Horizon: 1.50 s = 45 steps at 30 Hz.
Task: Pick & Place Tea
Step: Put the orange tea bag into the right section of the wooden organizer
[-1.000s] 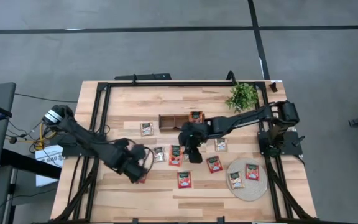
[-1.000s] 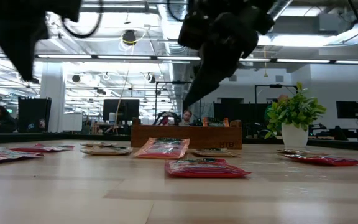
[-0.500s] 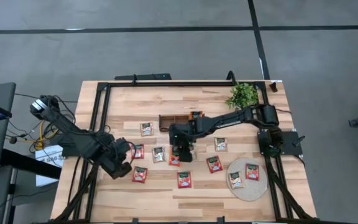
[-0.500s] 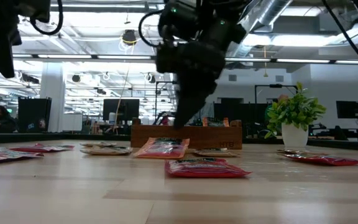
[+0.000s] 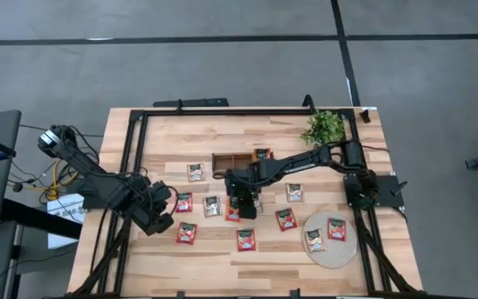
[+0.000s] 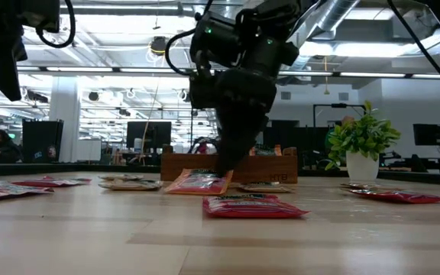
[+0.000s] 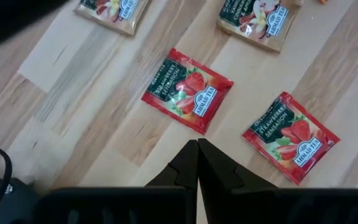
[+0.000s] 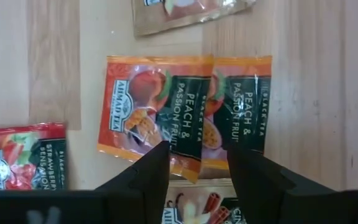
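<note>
Small square tea sachets lie flat on the wooden table. Two overlapping orange ones [image 8: 151, 127] [image 8: 244, 106] lie under my right gripper [image 8: 197, 163], which points steeply down with open fingers over their edge [image 5: 237, 206] [image 6: 224, 169]. My left gripper [image 7: 197, 155] is shut and empty above the table's left part [image 5: 163, 221]. Beyond its tips lie two red strawberry sachets [image 7: 187, 90] [image 7: 291, 137]. More sachets, red [image 5: 246, 239] and beige [image 5: 195, 171], lie spread around. My right gripper comes at the overlapping orange sachets' edge [image 8: 191, 165] from above, slanting, one finger [image 8: 154, 171] over each side of the overlap. The low view shows a fingertip [image 6: 226, 172] down at the sachet [image 6: 201, 182]; whether it touches I cannot tell.
A low wooden box [image 5: 232, 159] [image 6: 228, 166] with sachets in its right end stands just beyond the right gripper. A potted plant [image 5: 324, 127] stands at the far right. A round woven mat [image 5: 330, 253] at the near right bears two sachets.
My right gripper has gone down over the orange sachets. My left gripper has drawn back toward the table's left edge, still shut, uncovering a red sachet near the front. No sachet has moved.
</note>
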{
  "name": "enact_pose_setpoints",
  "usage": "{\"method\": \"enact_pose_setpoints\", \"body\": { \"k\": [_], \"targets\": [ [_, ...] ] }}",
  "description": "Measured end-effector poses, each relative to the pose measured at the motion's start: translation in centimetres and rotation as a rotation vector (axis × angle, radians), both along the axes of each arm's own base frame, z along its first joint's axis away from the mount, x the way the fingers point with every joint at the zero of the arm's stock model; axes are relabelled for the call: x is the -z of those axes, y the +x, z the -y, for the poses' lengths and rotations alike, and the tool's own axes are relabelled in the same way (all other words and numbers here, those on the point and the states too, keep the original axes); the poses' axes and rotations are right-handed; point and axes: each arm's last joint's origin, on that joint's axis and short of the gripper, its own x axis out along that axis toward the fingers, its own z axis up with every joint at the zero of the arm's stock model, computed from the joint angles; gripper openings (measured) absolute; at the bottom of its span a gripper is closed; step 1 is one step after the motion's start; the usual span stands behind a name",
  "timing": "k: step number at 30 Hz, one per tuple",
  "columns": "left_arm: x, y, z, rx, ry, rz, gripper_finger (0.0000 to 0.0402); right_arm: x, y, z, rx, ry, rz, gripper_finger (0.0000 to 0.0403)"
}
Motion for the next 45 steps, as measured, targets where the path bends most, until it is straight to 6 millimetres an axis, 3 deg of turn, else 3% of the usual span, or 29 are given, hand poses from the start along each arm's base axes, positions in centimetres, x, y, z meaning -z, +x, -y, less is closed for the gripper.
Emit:
{"method": "enact_pose_setpoints", "body": {
  "k": [20,26,40,45],
  "targets": [
    [-0.1,0.2,0.1,0.015,0.001,0.021,0.0,0.0,0.0,-0.3,0.0,-0.017,0.002,0.0057],
    [-0.1,0.3,0.2,0.015,-0.01,0.034,0.0,0.0,0.0,-0.3,-0.002,-0.016,0.002,0.0007],
    [-0.1,0.4,0.3,0.014,-0.017,0.044,0.0,0.0,-0.1,-0.3,0.012,-0.004,-0.007,0.0001],
    [-0.1,0.4,0.3,0.014,-0.018,0.045,0.0,-1.1,0.0,-0.3,0.011,0.0,0.018,0.0]
  ]
}}
